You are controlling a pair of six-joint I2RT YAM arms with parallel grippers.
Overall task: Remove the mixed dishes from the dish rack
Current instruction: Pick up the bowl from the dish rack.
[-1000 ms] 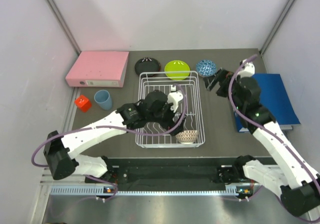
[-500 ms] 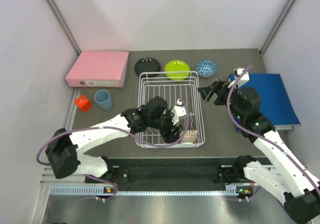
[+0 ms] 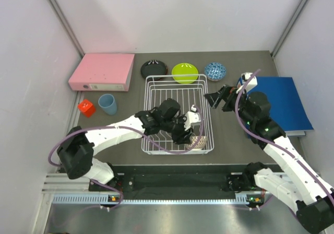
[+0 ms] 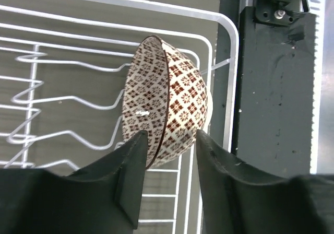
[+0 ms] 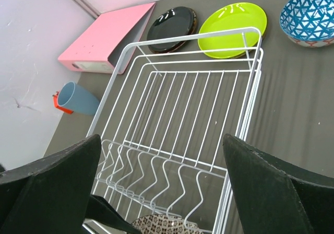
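The left gripper (image 4: 171, 136) reaches into the near right corner of the rectangular white wire dish rack (image 3: 177, 78). Its black fingers (image 4: 130, 176) are narrowed to either side of the lower rim of a beige bowl with a brown floral pattern (image 4: 175, 103), which stands on edge beside the rack's wavy divider wires. Whether the fingers press on the bowl cannot be told. The right gripper (image 3: 215, 99) hangs by the rack's right rim, jaws spread wide. On the dark grey table (image 3: 224, 140) beyond the rack, a dark round plate (image 3: 154, 68), a lime green round plate (image 3: 185, 72) and a blue patterned bowl (image 3: 214, 70) lie in a row. A pale blue cup (image 3: 108, 104) stands beside a small red cube (image 3: 86, 107) left of the rack, near a pink binder (image 3: 102, 71) whose spine label (image 5: 79, 66) is too small to read. A blue binder (image 3: 284, 103) lies at right.
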